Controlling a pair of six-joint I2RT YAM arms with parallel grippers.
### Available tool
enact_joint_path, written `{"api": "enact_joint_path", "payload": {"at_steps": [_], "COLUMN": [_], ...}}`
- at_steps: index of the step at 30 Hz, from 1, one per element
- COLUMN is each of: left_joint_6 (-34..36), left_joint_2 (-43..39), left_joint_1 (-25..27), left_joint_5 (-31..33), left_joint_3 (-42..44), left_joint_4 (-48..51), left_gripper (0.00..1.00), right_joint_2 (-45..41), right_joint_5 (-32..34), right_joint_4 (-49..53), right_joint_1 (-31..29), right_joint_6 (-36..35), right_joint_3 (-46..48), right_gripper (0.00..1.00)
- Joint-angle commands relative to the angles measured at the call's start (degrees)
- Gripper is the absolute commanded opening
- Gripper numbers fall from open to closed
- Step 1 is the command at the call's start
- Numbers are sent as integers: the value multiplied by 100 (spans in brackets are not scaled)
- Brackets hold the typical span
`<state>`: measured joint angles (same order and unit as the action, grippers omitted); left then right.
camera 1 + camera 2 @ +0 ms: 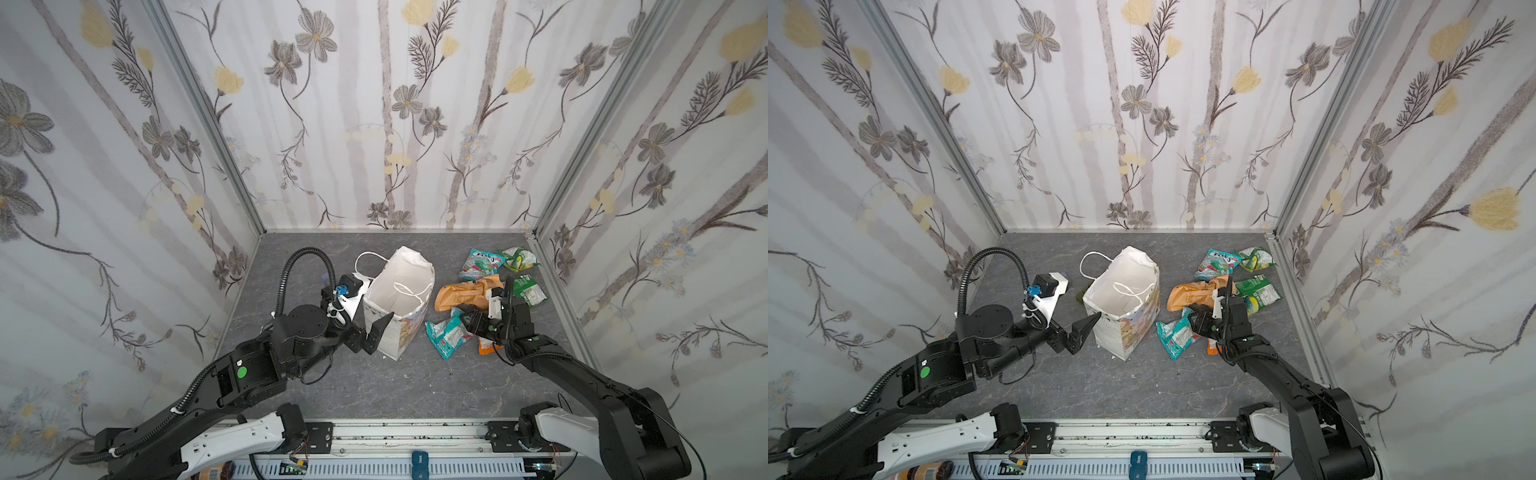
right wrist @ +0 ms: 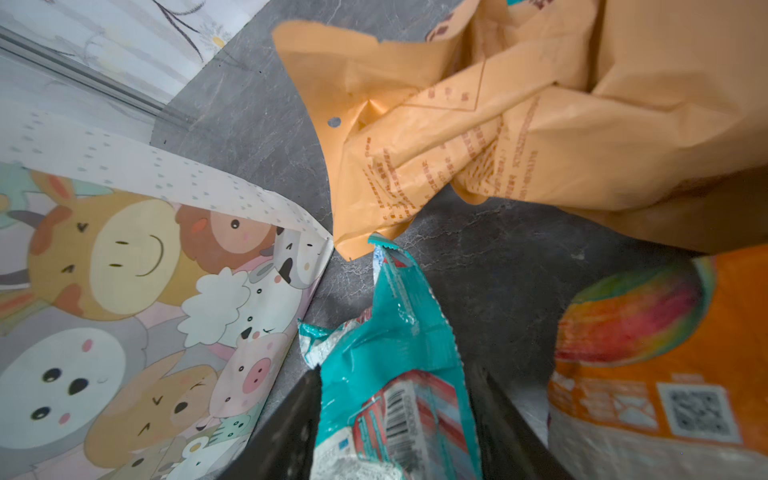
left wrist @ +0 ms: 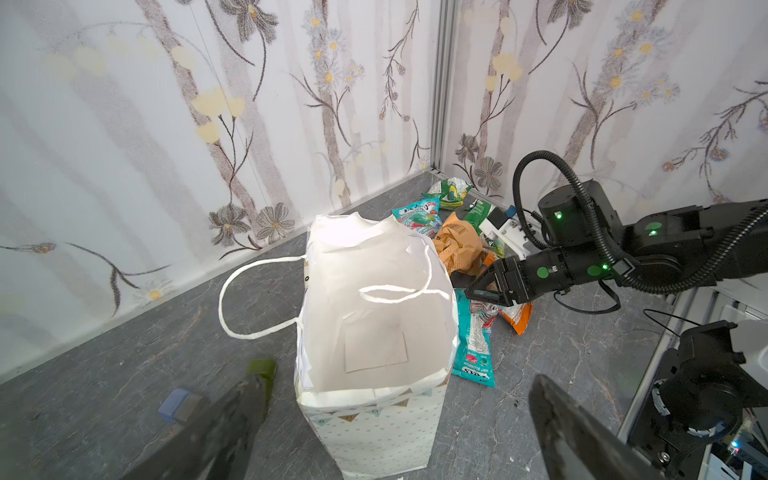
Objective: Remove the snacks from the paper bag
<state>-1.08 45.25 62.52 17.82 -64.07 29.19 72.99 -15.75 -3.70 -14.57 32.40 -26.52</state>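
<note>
The white paper bag (image 1: 399,291) (image 1: 1125,299) stands upright in mid-table, mouth open. Inside it (image 3: 374,324) I see only a card rectangle on the bottom. My left gripper (image 1: 376,332) (image 3: 401,376) is open, held high to the left of the bag and pointing at it, apart from it. The snacks lie right of the bag: a teal packet (image 1: 446,334) (image 2: 399,353), a tan-brown one (image 1: 461,295) (image 2: 498,124), an orange one (image 1: 484,345) (image 2: 648,353), another teal (image 1: 480,264) and two green (image 1: 517,259) (image 1: 528,289). My right gripper (image 1: 469,322) (image 2: 395,415) stands open low over the teal packet, which lies between its jaws.
A small dark green block (image 3: 262,368) and a blue block (image 3: 178,405) lie on the table left of the bag. One cord handle (image 3: 232,299) hangs outward on that side. Flowered walls close three sides; the right wall (image 1: 552,282) is close to the snacks. A metal rail (image 1: 415,436) runs along the front.
</note>
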Motion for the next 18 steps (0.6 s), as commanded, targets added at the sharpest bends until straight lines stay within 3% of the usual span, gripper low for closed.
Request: {"api": "enact_joint_path", "payload": {"at_steps": [1,5,10,15,18], "left_joint_6": [7,102,321,559,792], "left_joint_2": [-55,-300,-850,-1373,-1630], "left_joint_1": [-6,-5,-12,-13,-54], "left_joint_5": [163,569,1434,2870,3704], "left_joint_3": [38,266,861,1560,2056], "left_joint_4": [-147,-367,-951,-1416,-1761], "left_gripper": [100,100,100,100,100], "right_joint_2": [-393,-1019,-1660,-1958,-1978], "right_joint_5": [453,1128,2672,3726,3863], "right_joint_4": [527,816,405,-688,-1587], "right_joint_1": [7,37,140,508,821], "right_joint_6": [-185,-312,-642,-1041,-1413], "right_joint_3": [-229,-487,-513,-99,330], "right_gripper": [68,80,98,100,100]}}
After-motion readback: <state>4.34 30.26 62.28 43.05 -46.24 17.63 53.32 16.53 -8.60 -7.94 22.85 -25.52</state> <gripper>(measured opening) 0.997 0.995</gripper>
